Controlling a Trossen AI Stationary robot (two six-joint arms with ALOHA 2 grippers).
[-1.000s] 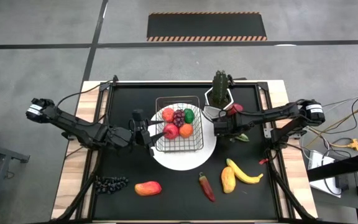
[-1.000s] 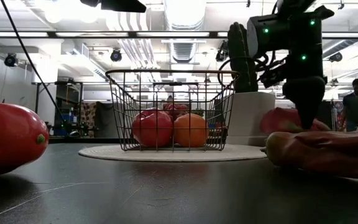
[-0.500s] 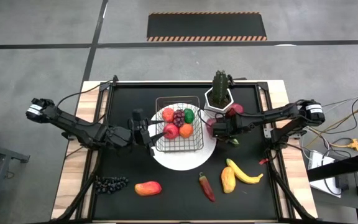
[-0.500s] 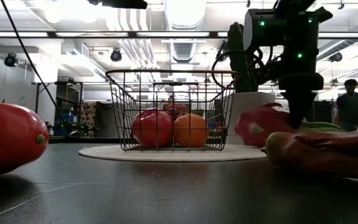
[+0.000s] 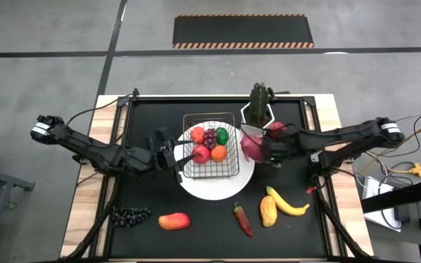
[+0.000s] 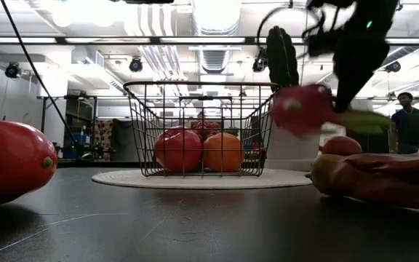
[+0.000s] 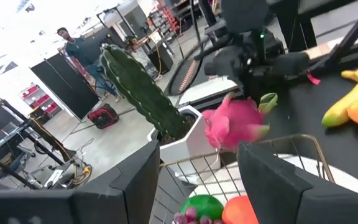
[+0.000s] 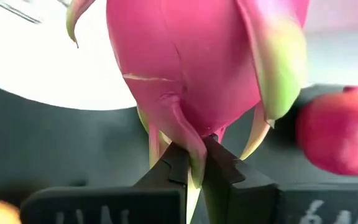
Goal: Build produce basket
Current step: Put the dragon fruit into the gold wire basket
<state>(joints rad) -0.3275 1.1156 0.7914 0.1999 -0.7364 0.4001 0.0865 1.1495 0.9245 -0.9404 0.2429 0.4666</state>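
Observation:
The wire basket point(image 5: 210, 166) stands on a round white plate point(image 5: 210, 188) and holds red apples, an orange, grapes and a green piece. My right gripper point(image 5: 269, 150) is shut on a pink dragonfruit point(image 6: 300, 108), which hangs in the air just right of the basket's rim. My left gripper point(image 5: 180, 155) stands open at the basket's left wall. More produce lies near the table's front edge: a banana point(image 5: 289, 205), a mango point(image 5: 267, 211), a chili point(image 5: 243, 220), a red-yellow fruit point(image 5: 174, 220) and dark grapes point(image 5: 130, 215). My right gripper pinches a pink-green scale point(image 8: 194, 163) at the dragonfruit's base end between its two fingertips. The fingers come from the table's right, slanting down. The fruit is lifted clear of the table and sticks out beyond the fingertips toward the basket. Whether my left gripper touches the basket, I cannot tell.
A cactus in a white pot point(image 5: 259, 109) stands behind the dragonfruit, with a red apple point(image 5: 277, 128) on the table beside it. A person point(image 6: 412, 116) stands in the room beyond the table.
My right gripper has shut on the dragonfruit and gone up and toward the basket. The fruit, which lay on the table beside the plate, is now lifted clear, at about the height of the basket's rim.

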